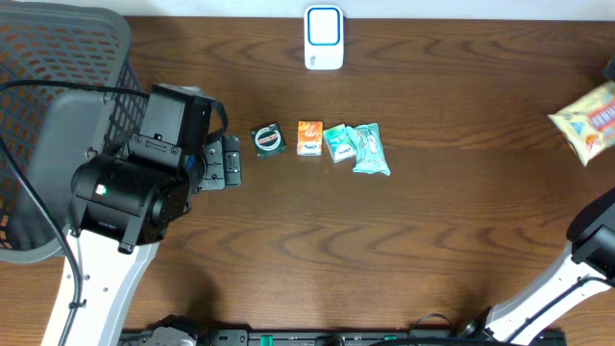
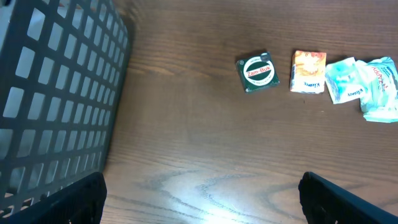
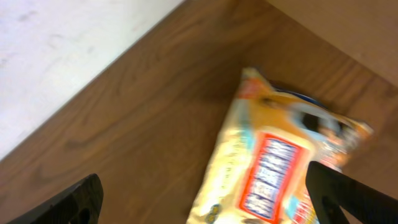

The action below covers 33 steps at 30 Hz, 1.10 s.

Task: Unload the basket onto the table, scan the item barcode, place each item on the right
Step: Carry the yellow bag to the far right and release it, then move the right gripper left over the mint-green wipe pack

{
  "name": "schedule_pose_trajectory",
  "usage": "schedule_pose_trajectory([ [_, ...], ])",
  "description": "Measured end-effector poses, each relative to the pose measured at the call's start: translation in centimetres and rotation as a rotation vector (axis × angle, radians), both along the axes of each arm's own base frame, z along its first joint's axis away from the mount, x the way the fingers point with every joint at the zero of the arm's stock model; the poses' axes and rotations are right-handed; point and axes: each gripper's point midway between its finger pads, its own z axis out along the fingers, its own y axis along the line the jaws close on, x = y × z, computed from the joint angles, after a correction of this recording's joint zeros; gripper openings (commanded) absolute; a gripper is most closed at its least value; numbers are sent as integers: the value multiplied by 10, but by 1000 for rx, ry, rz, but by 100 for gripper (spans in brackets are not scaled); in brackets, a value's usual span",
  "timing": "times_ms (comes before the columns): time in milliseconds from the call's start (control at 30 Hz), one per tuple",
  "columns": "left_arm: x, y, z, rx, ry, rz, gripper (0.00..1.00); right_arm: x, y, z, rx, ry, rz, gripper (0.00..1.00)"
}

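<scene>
1. A dark wooden table is seen from above, with everything else set on or over it.
2. A black mesh basket is placed at the table's left end.
3. The left arm is held just beside the basket. The left gripper is spread wide, with only bare wood between its fingers.
4. Only part of the right arm is seen, at the right edge. The right gripper is spread wide above a yellow snack bag. The bag is not pinched.
5. The snack bag is found at the table's far right edge, well apart from the other goods. Its print is blurred in the right wrist view.
6. A white and blue scanner is set at the far edge, near the middle.
7. A row of small goods is laid before the scanner: a green tin, an orange packet and two teal packets, the last two touching.
</scene>
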Motion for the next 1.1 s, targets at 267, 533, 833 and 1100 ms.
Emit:
schedule_pose_trajectory([
  [267, 0, 0, 0, 0, 0, 0, 98, 17, 45, -2, 105, -32, 156, 89],
  [533, 0, 0, 0, 0, 0, 0, 98, 29, 163, -18, 320, 50, 401, 99],
  [833, 0, 0, 0, 0, 0, 0, 98, 4, 295, -48, 431, 319, 580, 99],
  [1100, 0, 0, 0, 0, 0, 0, 98, -27, 366, -92, 391, 504, 684, 67],
])
